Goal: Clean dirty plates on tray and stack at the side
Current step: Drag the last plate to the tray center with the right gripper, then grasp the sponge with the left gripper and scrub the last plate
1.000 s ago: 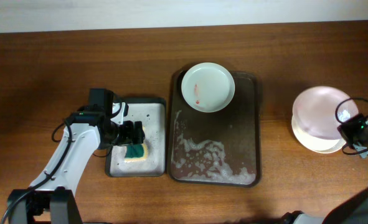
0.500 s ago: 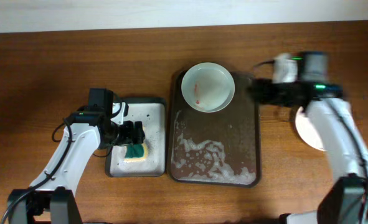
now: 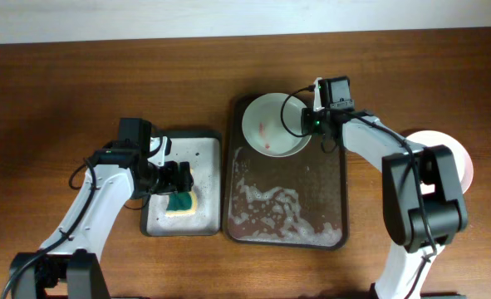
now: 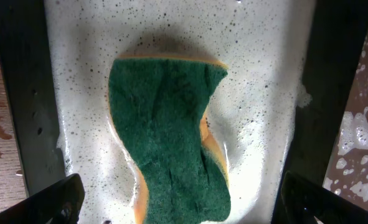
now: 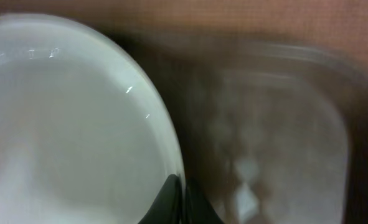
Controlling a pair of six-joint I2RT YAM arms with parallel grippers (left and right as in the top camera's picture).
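Left jaws stand wide open, holding nothing: L gripper hangs over the small grey-white tray, and in the L wrist view one finger shows at each bottom corner w/ the sponge lying free between them. Sponge is green side up, yellow edge showing, bent, on speckled foam. R gripper is at the rim of a white plate. R wrist view is blurred & only the dark tips show close together at the plate edge, so can't tell if they grip it. That plate sits at the far end of the dark brown tray, w/ a red smear on it. Suds cover the tray's near half. Off to the right on the wooden table, well apart from the tray, are stacked plates, pinkish on top, partly hidden by the R arm
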